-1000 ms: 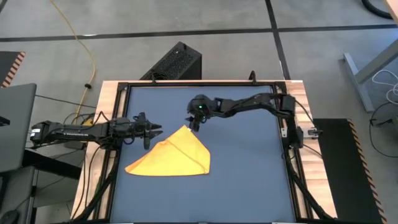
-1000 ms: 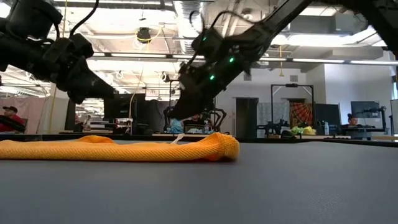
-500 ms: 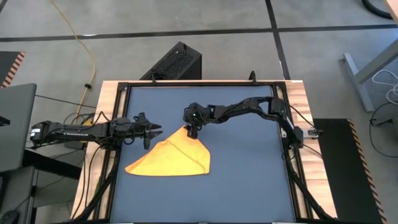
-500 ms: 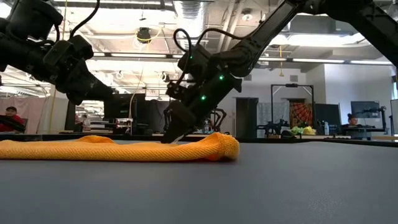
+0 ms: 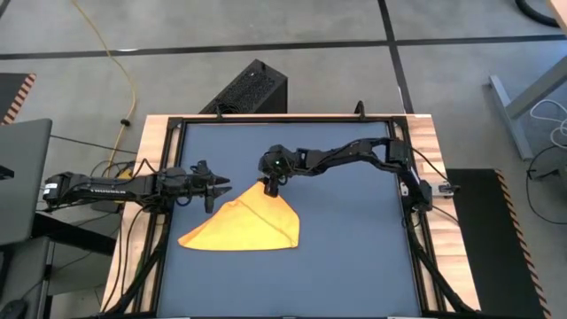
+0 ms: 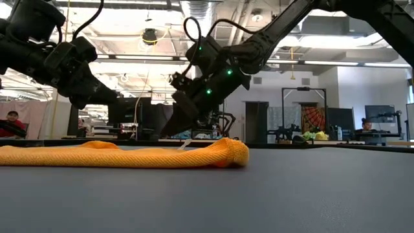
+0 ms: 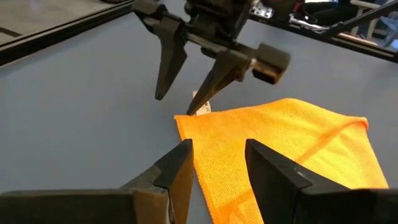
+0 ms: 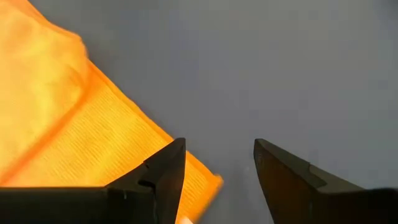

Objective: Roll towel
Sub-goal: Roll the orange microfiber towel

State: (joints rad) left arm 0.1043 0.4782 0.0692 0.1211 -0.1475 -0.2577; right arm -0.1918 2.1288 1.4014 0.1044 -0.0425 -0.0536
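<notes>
The yellow-orange towel (image 5: 244,221) lies flat on the blue table, folded into a triangle. Its far corner carries a small white tag (image 7: 200,109). My right gripper (image 5: 268,185) is open and points down at that far corner. In the left wrist view (image 7: 177,104) one of its fingers stands off the towel over bare table, and the other is by the tag. My left gripper (image 5: 220,189) is open and empty, level above the table just left of the towel's far corner, which also shows in its wrist view (image 7: 217,152). My right gripper's one fingertip (image 7: 198,106) stands at the towel's far corner beside the white tag, coming slanting down from the table's far right. I cannot tell whether it touches the cloth. The towel lies flat and slack on the table.
The blue mat (image 5: 354,239) has free room right of and in front of the towel. A wooden frame with black rails (image 5: 164,257) rims the table. A black box (image 5: 252,89) stands beyond the far edge. People and equipment show in the room behind.
My right gripper has moved toward the table's left edge and down to the towel's far corner, staying open. The towel has kept its place and shape.
</notes>
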